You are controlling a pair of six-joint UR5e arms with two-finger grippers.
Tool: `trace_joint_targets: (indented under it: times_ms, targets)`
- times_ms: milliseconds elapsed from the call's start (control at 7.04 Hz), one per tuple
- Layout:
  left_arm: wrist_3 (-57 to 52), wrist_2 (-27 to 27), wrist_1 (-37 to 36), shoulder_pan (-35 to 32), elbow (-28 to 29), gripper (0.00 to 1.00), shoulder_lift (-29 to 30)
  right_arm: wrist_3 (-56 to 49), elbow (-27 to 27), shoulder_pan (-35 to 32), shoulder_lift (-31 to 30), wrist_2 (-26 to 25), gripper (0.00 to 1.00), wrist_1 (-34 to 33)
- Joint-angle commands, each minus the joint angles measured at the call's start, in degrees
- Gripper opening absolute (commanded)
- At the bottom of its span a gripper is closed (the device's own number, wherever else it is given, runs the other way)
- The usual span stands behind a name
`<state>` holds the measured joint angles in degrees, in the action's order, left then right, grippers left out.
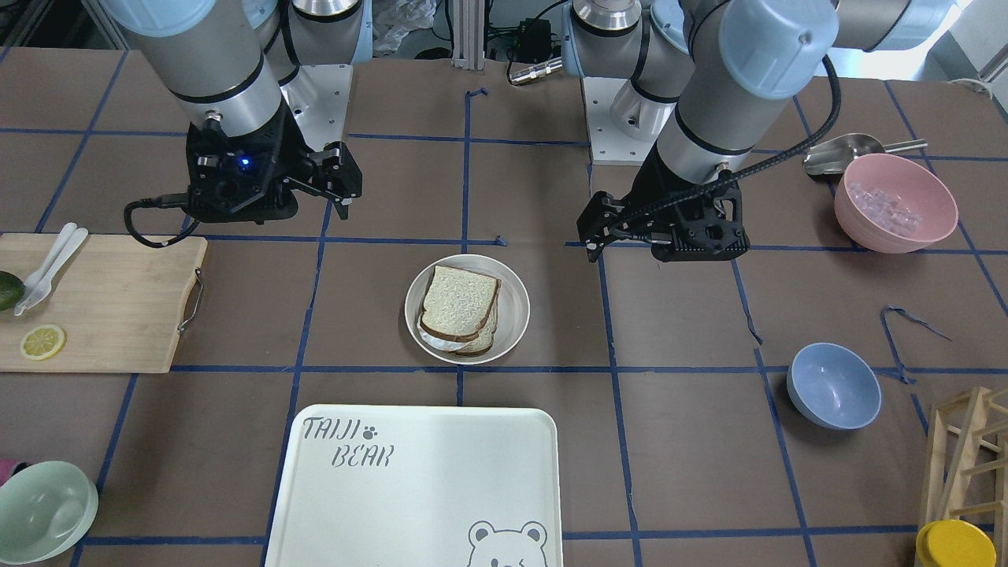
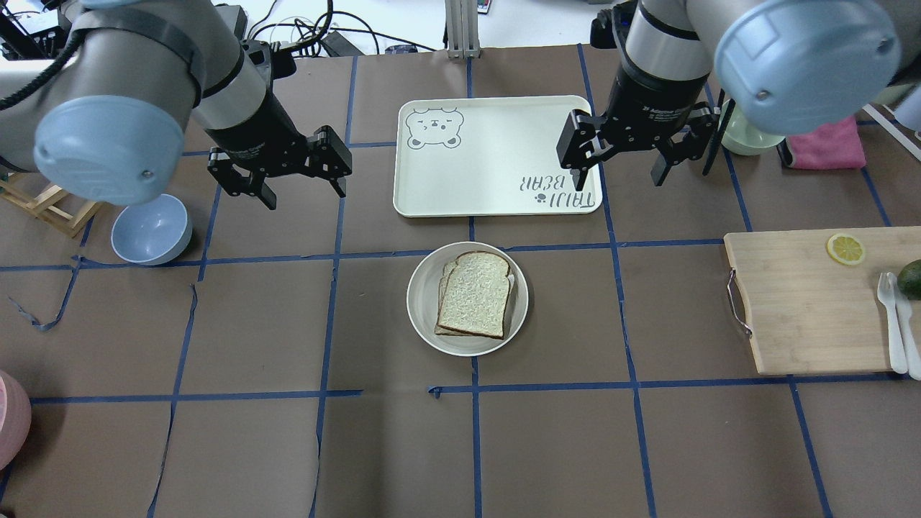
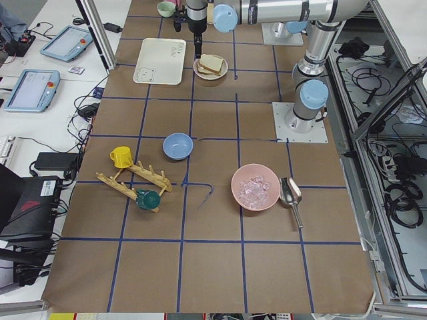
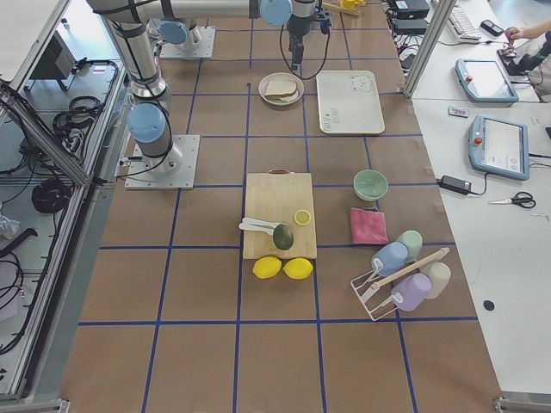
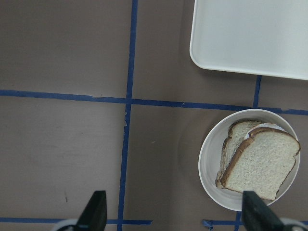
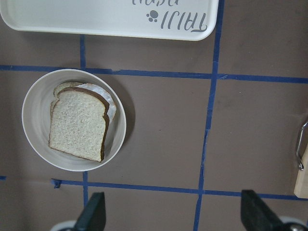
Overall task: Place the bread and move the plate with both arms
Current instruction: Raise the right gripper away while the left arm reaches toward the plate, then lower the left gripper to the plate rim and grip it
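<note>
The round cream-white plate (image 2: pixel 421 302) sits at the table's middle. On it lies the dark-crusted speckled bread (image 2: pixel 475 293), stacked on a second slice, with something white between them. The left gripper (image 2: pixel 302 188) hovers open and empty beyond the plate's left side. The right gripper (image 2: pixel 617 175) hovers open and empty beyond its right side, over bare table. The left wrist view shows the plate (image 5: pixel 208 168) and bread (image 5: pixel 260 163) at lower right. The right wrist view shows the plate (image 6: pixel 33 115) and bread (image 6: pixel 77 124) at left.
The bear-print tray (image 2: pixel 496 155) lies just beyond the plate. A wooden cutting board (image 2: pixel 806 302) with a lemon slice and white cutlery is at the right. A blue bowl (image 2: pixel 151 230) stands at the left. A pale green bowl (image 2: pixel 748 137) and a pink cloth (image 2: pixel 827 144) are at the far right.
</note>
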<state>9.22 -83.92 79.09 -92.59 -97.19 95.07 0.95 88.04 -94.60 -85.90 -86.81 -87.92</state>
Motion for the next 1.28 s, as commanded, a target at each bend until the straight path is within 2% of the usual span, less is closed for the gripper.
trace_joint_targets:
  times_ms: [0, 284, 426, 852, 994, 1136]
  targets:
    - [6.05, 0.07, -11.33, -4.5, -7.62, 1.0, 2.83, -0.86, 0.02, 2.4, -0.59, -0.2, 1.0, 0.38]
    - [6.6, 0.24, -23.48, -5.58, -17.46, 1.0, 5.81, -0.95, -0.07, 2.49, -0.76, -0.03, 1.0, 0.03]
    - [6.86, 0.42, -29.19, -5.67, -19.42, 1.0, 7.66, -0.95, -0.07, 2.49, -0.77, -0.02, 1.0, -0.06]
    - [8.62, 3.06, -29.78, -6.46, -19.79, 0.99, 11.71, -1.03, -0.07, 2.4, -1.29, -0.38, 1.0, 0.38]
    - [8.45, 3.06, -29.78, -6.55, -19.88, 0.8, 12.06, -1.12, 0.02, 2.4, -1.29, -0.38, 1.0, 0.38]
    - [8.53, 3.14, -29.87, -6.81, -19.88, 0.76, 12.85, -1.3, -0.07, 2.4, -1.64, -0.38, 1.0, 0.38]
